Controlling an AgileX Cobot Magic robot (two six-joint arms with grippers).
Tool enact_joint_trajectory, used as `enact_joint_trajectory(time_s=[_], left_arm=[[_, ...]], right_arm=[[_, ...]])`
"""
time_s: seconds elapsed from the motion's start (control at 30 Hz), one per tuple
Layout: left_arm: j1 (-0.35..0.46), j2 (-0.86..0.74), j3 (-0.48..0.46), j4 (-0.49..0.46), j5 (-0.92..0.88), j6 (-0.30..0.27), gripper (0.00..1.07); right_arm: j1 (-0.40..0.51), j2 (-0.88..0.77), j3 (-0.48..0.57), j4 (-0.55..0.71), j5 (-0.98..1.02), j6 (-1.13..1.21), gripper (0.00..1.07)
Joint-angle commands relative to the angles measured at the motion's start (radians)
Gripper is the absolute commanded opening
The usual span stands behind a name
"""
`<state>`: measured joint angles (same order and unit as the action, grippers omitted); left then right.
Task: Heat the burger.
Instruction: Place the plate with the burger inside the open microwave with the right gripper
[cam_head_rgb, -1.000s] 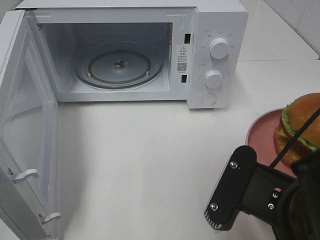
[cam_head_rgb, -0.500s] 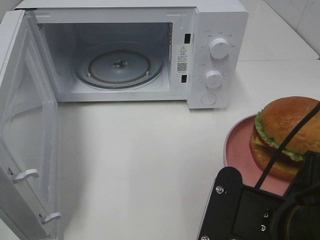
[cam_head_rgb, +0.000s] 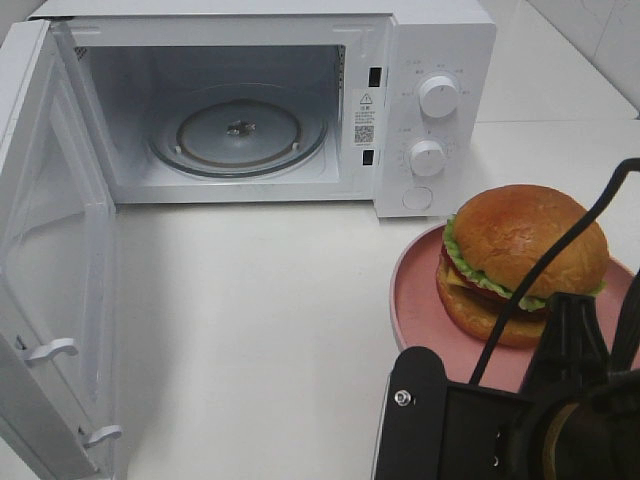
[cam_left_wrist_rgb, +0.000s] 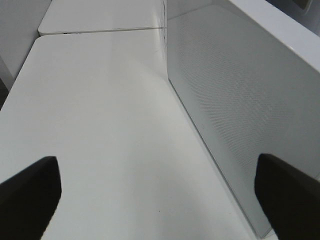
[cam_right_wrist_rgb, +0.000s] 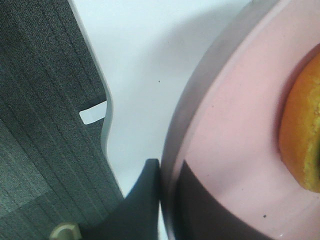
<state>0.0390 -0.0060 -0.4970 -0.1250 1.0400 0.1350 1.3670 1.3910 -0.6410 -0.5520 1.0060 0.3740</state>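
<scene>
On the smooth round pink plate (cam_head_rgb: 412, 300), near the boxy white open microwave (cam_head_rgb: 445, 40), sits the tall burger (cam_head_rgb: 520, 250) (glossy bun, frilly lettuce). The right gripper (cam_right_wrist_rgb: 169, 202) pinches the plate's thin rim. The left gripper (cam_left_wrist_rgb: 160, 197) has its dark fingers spread wide above the matte white table (cam_left_wrist_rgb: 100, 115).

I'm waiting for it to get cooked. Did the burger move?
Yes. The burger has moved left along with its pink plate, closer to the lower knob of the microwave, with the right gripper shut on the plate's rim.
</scene>
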Motion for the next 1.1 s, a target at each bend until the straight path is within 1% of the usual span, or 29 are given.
enact_joint_trajectory(time_s=[0.03,0.4,0.77,0.97,1.03,1.1], left_arm=[[0.002,-0.02,0.003,-0.004,-0.004,-0.001,0.98],[0.002,-0.02,0.003,-0.004,-0.004,-0.001,0.98],[0.002,-0.02,0.003,-0.004,-0.004,-0.001,0.98],[0.002,-0.02,0.003,-0.004,-0.004,-0.001,0.98],[0.002,-0.02,0.003,-0.004,-0.004,-0.001,0.98],[0.002,-0.02,0.003,-0.004,-0.004,-0.001,0.98]], right_arm=[[0.002,-0.005,0.004,-0.075,0.009,-0.045,0.0],[0.002,-0.005,0.004,-0.075,-0.083,-0.274,0.0],[0.002,-0.005,0.004,-0.094,-0.129,-0.288,0.0],[0.002,-0.005,0.004,-0.094,-0.167,-0.383,0.0],[-0.002,-0.005,0.004,-0.102,-0.193,-0.462,0.0],[-0.005,-0.005,0.004,-0.102,-0.202,-0.47,0.0]])
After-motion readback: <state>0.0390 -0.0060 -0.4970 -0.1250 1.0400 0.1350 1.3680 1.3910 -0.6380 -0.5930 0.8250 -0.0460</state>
